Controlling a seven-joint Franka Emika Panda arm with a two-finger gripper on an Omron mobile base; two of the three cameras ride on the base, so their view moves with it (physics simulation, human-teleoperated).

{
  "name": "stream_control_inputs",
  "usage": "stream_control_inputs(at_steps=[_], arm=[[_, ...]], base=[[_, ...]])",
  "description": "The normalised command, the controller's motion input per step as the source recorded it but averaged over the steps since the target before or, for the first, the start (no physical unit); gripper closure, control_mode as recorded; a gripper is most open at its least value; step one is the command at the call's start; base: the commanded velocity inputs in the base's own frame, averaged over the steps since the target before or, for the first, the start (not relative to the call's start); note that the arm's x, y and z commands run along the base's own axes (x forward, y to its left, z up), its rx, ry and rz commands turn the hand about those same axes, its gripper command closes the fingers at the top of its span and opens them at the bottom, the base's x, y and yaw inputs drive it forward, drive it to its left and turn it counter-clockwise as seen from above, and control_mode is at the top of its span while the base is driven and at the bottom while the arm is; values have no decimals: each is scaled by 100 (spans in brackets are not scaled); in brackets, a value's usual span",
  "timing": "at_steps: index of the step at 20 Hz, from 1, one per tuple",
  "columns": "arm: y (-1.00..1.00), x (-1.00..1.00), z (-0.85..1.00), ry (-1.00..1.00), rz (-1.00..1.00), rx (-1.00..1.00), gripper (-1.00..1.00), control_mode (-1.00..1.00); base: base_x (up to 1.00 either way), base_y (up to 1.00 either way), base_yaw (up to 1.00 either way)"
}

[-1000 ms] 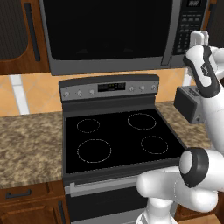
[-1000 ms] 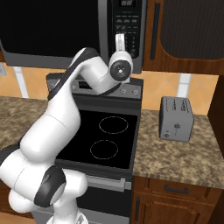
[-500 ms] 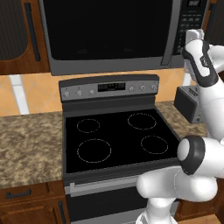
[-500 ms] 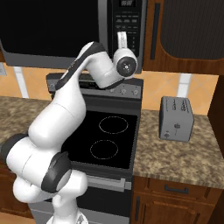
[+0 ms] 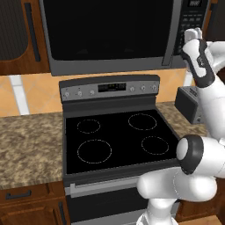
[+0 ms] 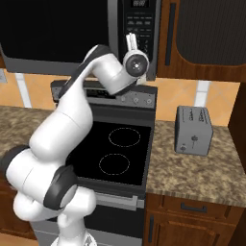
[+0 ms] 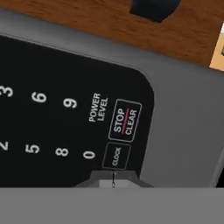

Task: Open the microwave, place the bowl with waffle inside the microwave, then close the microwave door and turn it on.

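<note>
**Gripper at the microwave keypad, door shut**

A simulated kitchen with dark wooden cabinets (image 6: 206,33), an orange-tan backsplash and a speckled brown granite counter (image 5: 26,145) frames the scene. The large black-and-grey microwave (image 5: 110,35) hangs above the black glass-top stove (image 5: 116,140), whose grey dial panel sits directly beneath it. The microwave door (image 5: 105,30), a wide dark glass panel framed in grey metal, is closed flush, with its vertical grey bar handle (image 5: 169,35) running down the right edge, just beside the black button keypad strip (image 6: 140,26).

The white arm with dark joints reaches up from the base to that strip. In the right base view the two-finger gripper (image 6: 130,41) points forward at the lower keypad, its fingers set close together with nothing between them (in the hand view the dark tips meet at the bottom, right below the CLOCK key, with STOP/CLEAR and POWER LEVEL just above). The jaws read as clenched and empty.

A small grey toaster (image 6: 193,129) stands upright on the counter to the right of the stove, well apart from the gripper.
</note>
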Motion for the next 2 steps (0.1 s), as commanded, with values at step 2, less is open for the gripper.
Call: stream_control_inputs(at_steps=[2], arm=[[99,100,-69,31,-12,-33,100,-100]], base=[[0,0,0]])
